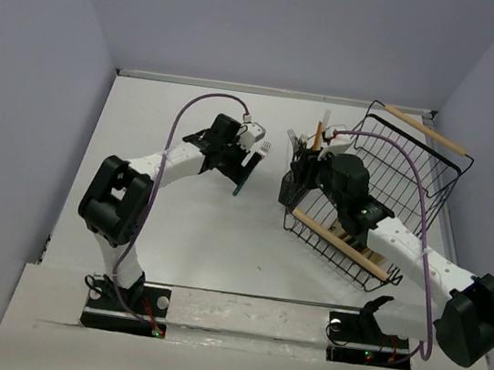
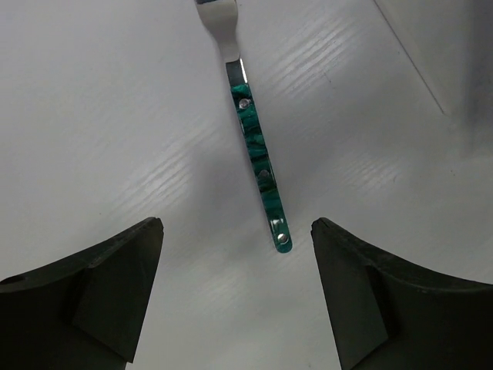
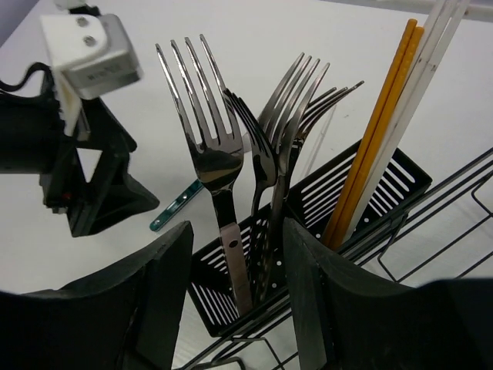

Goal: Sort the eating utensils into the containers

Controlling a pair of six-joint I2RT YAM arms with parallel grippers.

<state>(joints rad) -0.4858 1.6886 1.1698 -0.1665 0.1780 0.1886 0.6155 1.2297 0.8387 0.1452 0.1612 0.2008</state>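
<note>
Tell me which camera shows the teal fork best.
Left wrist: the fork lies on the table, handle sharp and central, tines cropped. Right wrist shows only its handle end; the top view, a tiny sliver.

The white table (image 1: 203, 234) filled my overhead view back to the far wall. A teal-handled fork (image 2: 258, 154) lay flat on it, left of centre, alone on bare surface and touching nothing. On the right half sat the big black wire rack (image 1: 336, 240) with its wooden handles, askew to the table's edges and apart from the fork. The small black cutlery holder (image 3: 385, 193) was at the rack's left end; I could not tell whether it stood on the table or hung from the rack.
</note>
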